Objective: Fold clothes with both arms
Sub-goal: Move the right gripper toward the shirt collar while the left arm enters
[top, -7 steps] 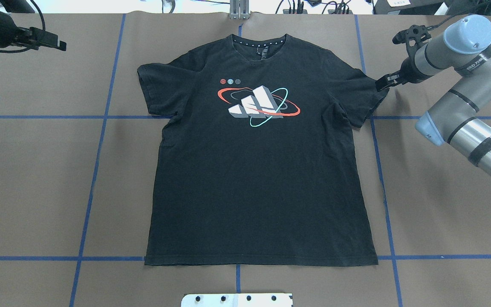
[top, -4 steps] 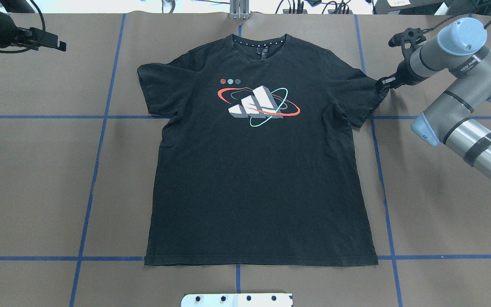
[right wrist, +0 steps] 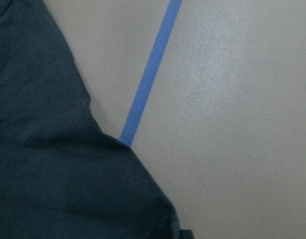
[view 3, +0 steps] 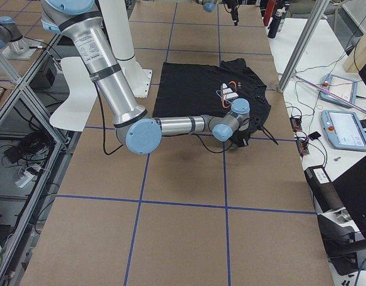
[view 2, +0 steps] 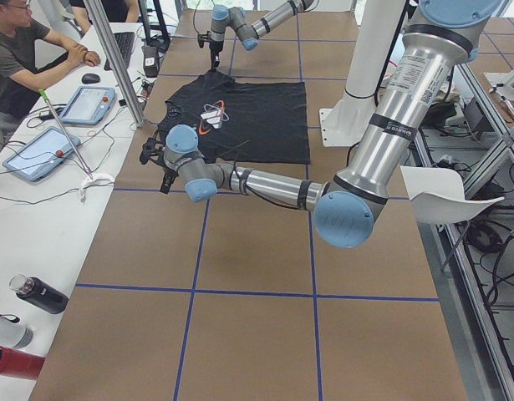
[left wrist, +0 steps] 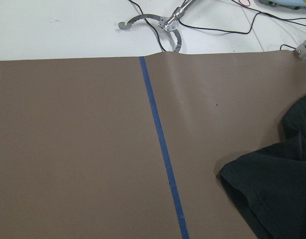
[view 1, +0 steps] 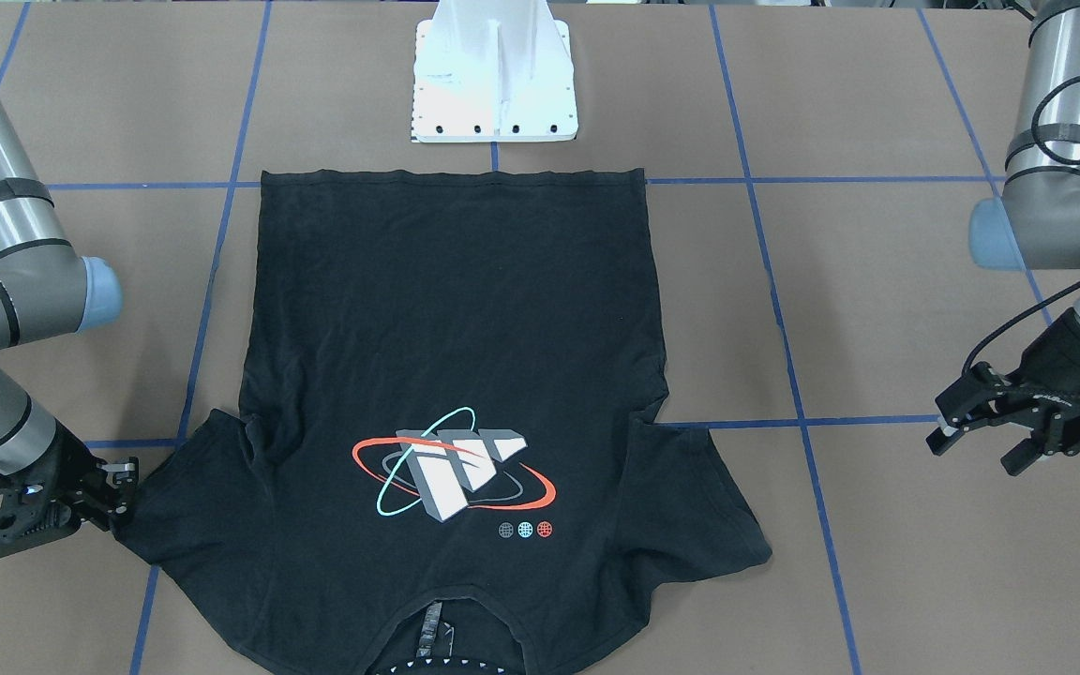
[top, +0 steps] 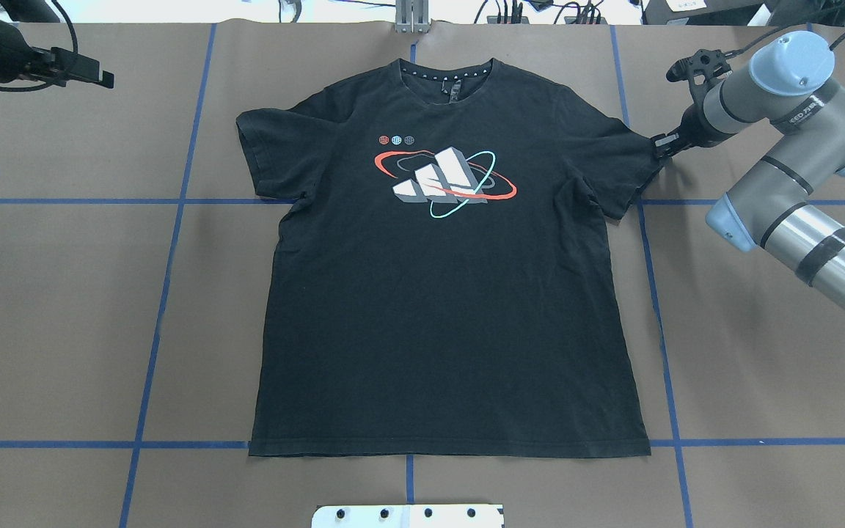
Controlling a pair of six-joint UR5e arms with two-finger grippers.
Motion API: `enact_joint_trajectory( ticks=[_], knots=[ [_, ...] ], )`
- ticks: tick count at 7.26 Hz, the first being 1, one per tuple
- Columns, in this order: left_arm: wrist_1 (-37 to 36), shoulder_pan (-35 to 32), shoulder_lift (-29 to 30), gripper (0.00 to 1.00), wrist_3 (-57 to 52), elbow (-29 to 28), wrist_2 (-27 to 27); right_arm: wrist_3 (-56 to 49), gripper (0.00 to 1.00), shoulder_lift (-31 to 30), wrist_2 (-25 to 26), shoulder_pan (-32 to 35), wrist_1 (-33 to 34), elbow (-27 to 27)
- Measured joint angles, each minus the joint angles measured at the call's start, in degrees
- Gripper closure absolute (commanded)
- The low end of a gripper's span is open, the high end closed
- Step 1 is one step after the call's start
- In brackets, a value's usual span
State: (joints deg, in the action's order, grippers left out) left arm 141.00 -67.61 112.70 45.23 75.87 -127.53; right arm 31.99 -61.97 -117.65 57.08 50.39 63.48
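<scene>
Black T-shirt (top: 452, 293) flat on bench (top: 63, 293), right hand (top: 659, 144) touching sleeve upper right, cannot tell its grip, left hand (top: 102, 75) open, empty, upper left

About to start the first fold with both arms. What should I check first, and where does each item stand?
1. T-shirt flat, logo up: ok.
2. Right gripper at the tip of the right-side sleeve: ok.
3. Right gripper closed on that sleeve: cannot tell; the contact is hidden.
4. Left gripper at the left-side sleeve: not ok; it hangs over bare table, well apart from it.
5. Left gripper open for a grasp: ok.
</scene>
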Motion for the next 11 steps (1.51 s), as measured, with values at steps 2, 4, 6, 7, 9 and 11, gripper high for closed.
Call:
enact_joint_trajectory(
  ticks=[2,4,6,7,9,11],
  knots=[
    [0.0,0.0,0.1,0.0,0.1,0.0,0.0,0.1,1.0,0.2,-0.4,0.0,0.0,1.0],
    [0.0,0.0,0.1,0.0,0.1,0.0,0.1,0.3,1.0,0.8,-3.0,0.5,0.2,2.9],
    [0.0,0.0,0.1,0.0,0.0,0.0,0.1,4.1,1.0,2.5,-8.4,1.6,0.2,5.6],
    [0.0,0.0,0.1,0.0,0.0,-0.1,0.1,7.8,1.0,4.2,-9.7,1.4,0.2,6.4],
    [0.0,0.0,0.1,0.0,0.0,0.0,0.0,15.6,1.0,8.2,-8.4,-1.7,0.2,6.5],
    [0.0,0.0,0.1,0.0,0.0,0.0,0.0,21.5,1.0,13.9,-1.3,-6.9,0.2,3.1]
  ],
)
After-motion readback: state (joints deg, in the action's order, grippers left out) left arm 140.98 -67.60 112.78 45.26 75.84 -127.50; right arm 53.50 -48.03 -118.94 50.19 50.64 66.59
